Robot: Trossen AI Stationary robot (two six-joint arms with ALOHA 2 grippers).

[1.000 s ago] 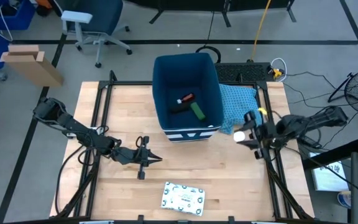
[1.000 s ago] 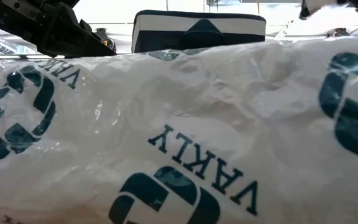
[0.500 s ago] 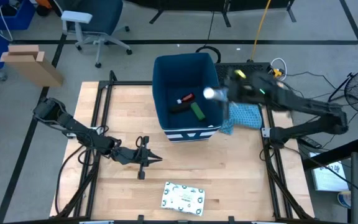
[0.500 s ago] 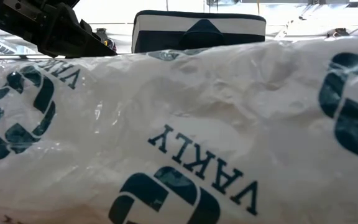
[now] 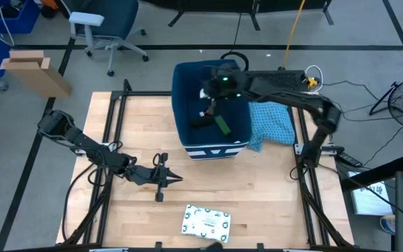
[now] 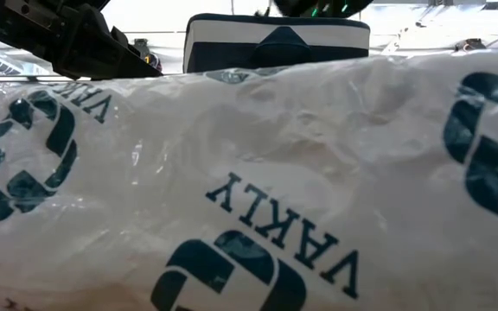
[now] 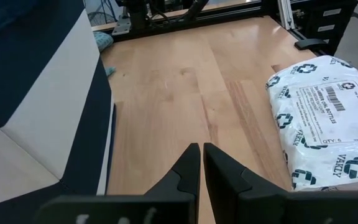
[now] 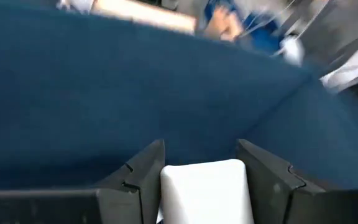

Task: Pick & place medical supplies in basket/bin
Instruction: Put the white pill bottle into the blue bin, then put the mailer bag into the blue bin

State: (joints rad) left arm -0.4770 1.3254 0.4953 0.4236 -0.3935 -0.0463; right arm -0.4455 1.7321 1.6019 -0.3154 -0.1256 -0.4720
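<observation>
The dark blue bin (image 5: 238, 112) stands at the table's far middle; its striped front shows in the low view (image 6: 223, 39) and the left wrist view (image 7: 48, 106). On its floor lie a red item (image 5: 208, 111), a dark box (image 5: 199, 122) and a green piece (image 5: 222, 125). My right gripper (image 5: 209, 93) hangs over the bin's inside, shut on a small white item (image 8: 205, 190); no orange shows on that item. The white packet with green print (image 5: 206, 221) lies flat near the table's near edge and fills the low view (image 6: 258, 190). My left gripper (image 5: 175, 180) hangs shut above the table, left of the bin. My right gripper pinches the small white item (image 8: 205, 190) between its two fingers (image 8: 143, 171), one on each side of it. The item is lifted clear, above the inside of the bin, with the bin's blue wall (image 8: 104, 93) beyond it. Which part of the item this is cannot be told.
A light blue patterned cloth (image 5: 271, 124) lies right of the bin, under the right arm. Black frame rails (image 5: 117, 119) run along the table's left and right sides. Bare wood (image 7: 185, 81) lies between the bin's front and the packet (image 7: 325, 118).
My right arm has swung from the table's right edge, across the blue cloth, toward the far left until it is over the bin, carrying the white item the whole way. The left arm, the packet and the things in the bin have stayed put.
</observation>
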